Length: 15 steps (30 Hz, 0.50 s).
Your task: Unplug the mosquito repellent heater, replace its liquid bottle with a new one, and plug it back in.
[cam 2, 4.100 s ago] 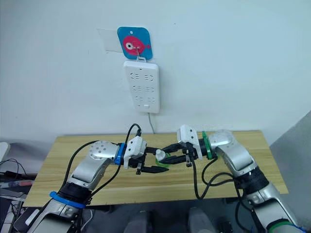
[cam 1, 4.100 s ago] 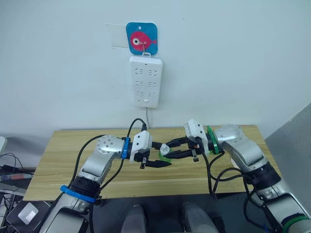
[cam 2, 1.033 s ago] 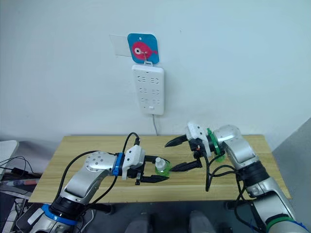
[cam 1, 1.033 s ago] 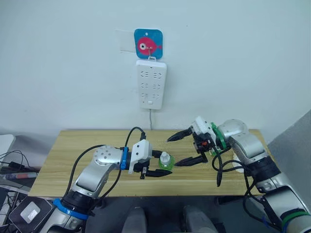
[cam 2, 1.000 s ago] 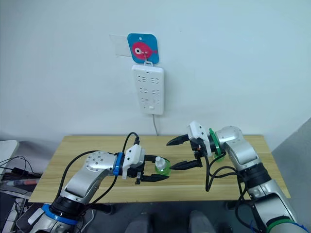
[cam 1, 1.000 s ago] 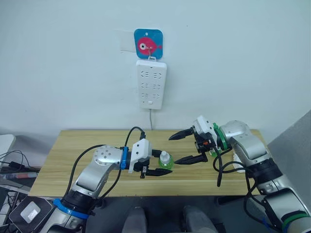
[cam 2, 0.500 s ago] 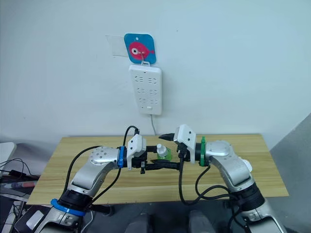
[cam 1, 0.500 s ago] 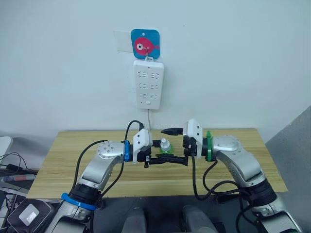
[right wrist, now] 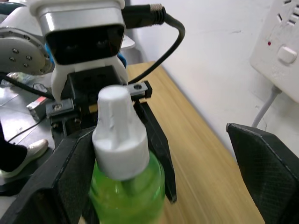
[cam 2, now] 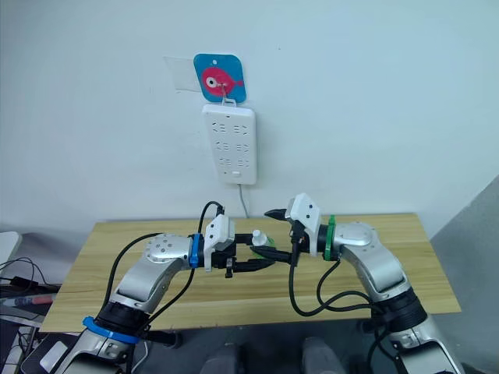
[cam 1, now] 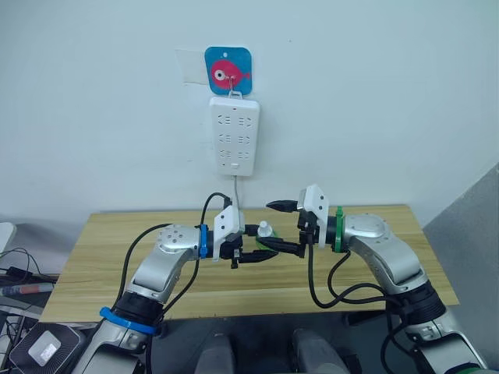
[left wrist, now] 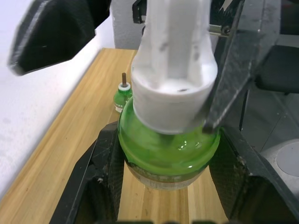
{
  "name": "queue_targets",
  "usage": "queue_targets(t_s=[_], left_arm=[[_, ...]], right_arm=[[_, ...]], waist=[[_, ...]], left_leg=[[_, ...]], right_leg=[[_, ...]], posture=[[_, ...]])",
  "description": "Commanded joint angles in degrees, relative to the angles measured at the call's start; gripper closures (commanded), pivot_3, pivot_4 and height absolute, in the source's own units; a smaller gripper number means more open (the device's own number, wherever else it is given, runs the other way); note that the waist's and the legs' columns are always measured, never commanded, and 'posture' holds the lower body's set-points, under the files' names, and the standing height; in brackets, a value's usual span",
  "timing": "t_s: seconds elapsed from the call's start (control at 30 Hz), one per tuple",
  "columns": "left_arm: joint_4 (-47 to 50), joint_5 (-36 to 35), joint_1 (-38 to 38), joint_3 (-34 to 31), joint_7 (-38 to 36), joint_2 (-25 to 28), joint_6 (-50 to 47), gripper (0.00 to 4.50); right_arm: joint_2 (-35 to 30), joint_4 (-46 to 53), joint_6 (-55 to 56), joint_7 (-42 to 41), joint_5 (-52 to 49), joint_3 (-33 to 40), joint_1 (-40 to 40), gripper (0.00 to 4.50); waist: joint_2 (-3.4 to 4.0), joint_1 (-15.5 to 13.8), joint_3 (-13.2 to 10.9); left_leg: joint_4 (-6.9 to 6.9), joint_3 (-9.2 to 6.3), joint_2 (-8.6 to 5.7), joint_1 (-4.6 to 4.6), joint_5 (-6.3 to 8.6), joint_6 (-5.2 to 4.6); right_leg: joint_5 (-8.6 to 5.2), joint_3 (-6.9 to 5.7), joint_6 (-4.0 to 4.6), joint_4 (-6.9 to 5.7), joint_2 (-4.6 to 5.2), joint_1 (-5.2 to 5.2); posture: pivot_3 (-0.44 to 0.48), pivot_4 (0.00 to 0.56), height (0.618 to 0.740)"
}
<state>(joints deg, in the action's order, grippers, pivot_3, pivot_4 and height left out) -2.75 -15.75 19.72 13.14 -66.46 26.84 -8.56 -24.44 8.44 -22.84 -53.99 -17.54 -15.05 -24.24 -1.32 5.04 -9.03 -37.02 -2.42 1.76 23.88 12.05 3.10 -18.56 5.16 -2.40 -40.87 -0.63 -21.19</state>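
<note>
Quick status from my end. The power strip (cam 1: 234, 146) on the wall has nothing plugged into any socket, so I'm reading the unplug step as done. The bottle swap is where we're at. My left tool (cam 1: 259, 245) is clamped on the green liquid bottle (left wrist: 168, 149), gripping the fat lower part and holding it upright above the worktop (cam 1: 117, 265), out in front of me at 12 o'clock. Its white cap (right wrist: 117, 135) is still on. My right tool (cam 1: 273, 226) comes in from 3 o'clock with its jaws spread wide, 1 finger on either side of the cap, not touching it as far as I can tell. So my guess is the next bit is pinching and twisting that cap off.

Still left, as I see it: cap off, bottle into the mosquito repellent heater, heater back into the strip.

Other stuff around: a 2nd green bottle (left wrist: 123, 96) with a bare brown wick and no cap stands on the worktop beyond the held one, probably the old 1. A fish-shaped hook (cam 1: 228, 69) sits above the strip, and the strip's cable (cam 1: 236, 191) drops behind the worktop at 12 o'clock, right behind both tools.
</note>
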Motion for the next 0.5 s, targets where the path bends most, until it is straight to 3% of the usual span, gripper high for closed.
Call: queue_targets(t_s=[0.03, 0.23, 0.5], left_arm=[[2.5, -0.9, -0.6, -0.3, -0.9, 0.6, 0.4, 2.29], [2.4, -0.9, -0.9, -0.5, -1.1, 1.1, 0.6, 2.29], [3.2, -0.9, -1.1, -0.2, -1.1, 1.1, 0.5, 2.29]], right_arm=[[-3.3, -0.3, -0.2, -1.2, -2.3, 5.9, -1.1, 0.02], [-7.6, 1.4, -1.4, -6.3, -5.0, 6.0, -0.2, 0.02], [-1.8, 5.2, -3.4, -4.5, -4.6, -0.1, 0.1, 0.02]], waist=[[0.0, 0.0, 0.0], [0.0, 0.0, 0.0], [-0.01, 0.1, 0.0]], left_leg=[[0.0, 0.01, 0.0, 0.0, 0.0, 0.0], [0.02, 0.06, 0.01, 0.0, 0.0, 0.0], [0.03, 0.07, 0.04, 0.0, 0.0, 0.0]], right_leg=[[0.0, 0.0, 0.0, 0.0, 0.0, 0.0], [0.0, 0.02, 0.0, 0.02, 0.0, 0.0], [0.0, 0.07, 0.0, 0.01, -0.04, -0.04]], posture=[[-0.064, 0.098, 0.74], [-0.062, 0.093, 0.74], [-0.055, 0.084, 0.74]])
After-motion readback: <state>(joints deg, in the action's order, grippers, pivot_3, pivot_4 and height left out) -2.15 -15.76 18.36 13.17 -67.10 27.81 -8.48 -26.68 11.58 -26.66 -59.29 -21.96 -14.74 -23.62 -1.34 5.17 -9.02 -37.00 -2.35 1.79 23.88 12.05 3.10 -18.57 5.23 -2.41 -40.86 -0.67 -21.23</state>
